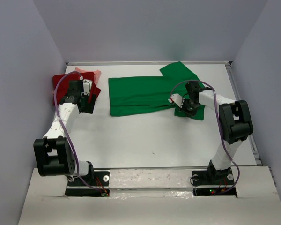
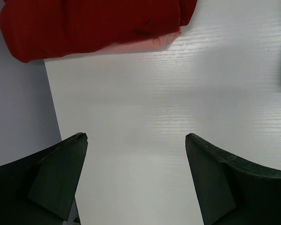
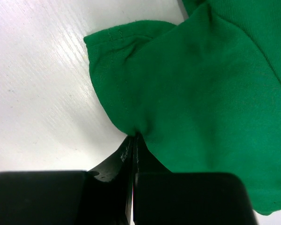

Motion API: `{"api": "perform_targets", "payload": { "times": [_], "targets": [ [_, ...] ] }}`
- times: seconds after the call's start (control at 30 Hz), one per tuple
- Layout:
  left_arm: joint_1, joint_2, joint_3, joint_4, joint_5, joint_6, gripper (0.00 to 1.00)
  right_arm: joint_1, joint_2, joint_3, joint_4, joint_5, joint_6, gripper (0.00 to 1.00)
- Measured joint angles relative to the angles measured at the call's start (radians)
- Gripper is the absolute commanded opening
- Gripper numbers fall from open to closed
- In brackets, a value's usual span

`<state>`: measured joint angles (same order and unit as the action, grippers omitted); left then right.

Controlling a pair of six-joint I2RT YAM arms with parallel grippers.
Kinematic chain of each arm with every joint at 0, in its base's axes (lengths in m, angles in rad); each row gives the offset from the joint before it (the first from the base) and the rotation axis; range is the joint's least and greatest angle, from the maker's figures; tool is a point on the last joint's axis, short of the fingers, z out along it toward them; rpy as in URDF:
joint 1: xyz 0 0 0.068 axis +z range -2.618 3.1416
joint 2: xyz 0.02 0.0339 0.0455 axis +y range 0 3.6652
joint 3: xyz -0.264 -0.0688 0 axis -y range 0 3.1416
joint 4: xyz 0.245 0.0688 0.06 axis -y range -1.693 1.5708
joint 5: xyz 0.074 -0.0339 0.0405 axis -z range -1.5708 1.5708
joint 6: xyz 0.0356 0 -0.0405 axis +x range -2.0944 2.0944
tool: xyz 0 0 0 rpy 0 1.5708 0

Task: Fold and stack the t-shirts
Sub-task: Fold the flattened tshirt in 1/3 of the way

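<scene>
The bright green t-shirt [image 1: 140, 93] lies spread across the far middle of the table, one sleeve toward the back right. My right gripper [image 1: 181, 108] is at its near right part, and in the right wrist view it [image 3: 135, 137] is shut on a pinch of the green cloth [image 3: 201, 84], which puckers at the tips. The dark red t-shirt [image 1: 61, 84] sits bunched at the far left on top of the pale salmon-pink one [image 1: 94, 74]. My left gripper [image 1: 86, 101] hovers open just near of them, with only bare table between its fingers [image 2: 136, 137]. The red cloth [image 2: 84, 23] and a pink edge [image 2: 150, 44] lie ahead of it.
The white table [image 1: 145, 136] is enclosed by grey walls on the left [image 1: 23, 93], back and right. The left wall [image 2: 18, 117] stands close beside my left gripper. A raised rail [image 1: 243, 112] runs along the table's right edge.
</scene>
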<state>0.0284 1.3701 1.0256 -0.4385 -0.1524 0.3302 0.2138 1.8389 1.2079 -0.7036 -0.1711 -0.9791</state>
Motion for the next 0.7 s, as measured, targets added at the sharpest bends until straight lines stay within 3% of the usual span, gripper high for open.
{"api": "perform_targets", "payload": {
  "times": [0.3, 0.7],
  "targets": [
    [0.0, -0.001, 0.0, 0.0, 0.018, 0.0, 0.99, 0.003, -0.029, 0.042, -0.082, 0.014, 0.036, 0.0],
    [0.0, -0.031, 0.0, -0.001, 0.029, 0.0, 0.99, 0.003, -0.102, 0.273, -0.104, 0.044, 0.077, 0.0]
  ]
}}
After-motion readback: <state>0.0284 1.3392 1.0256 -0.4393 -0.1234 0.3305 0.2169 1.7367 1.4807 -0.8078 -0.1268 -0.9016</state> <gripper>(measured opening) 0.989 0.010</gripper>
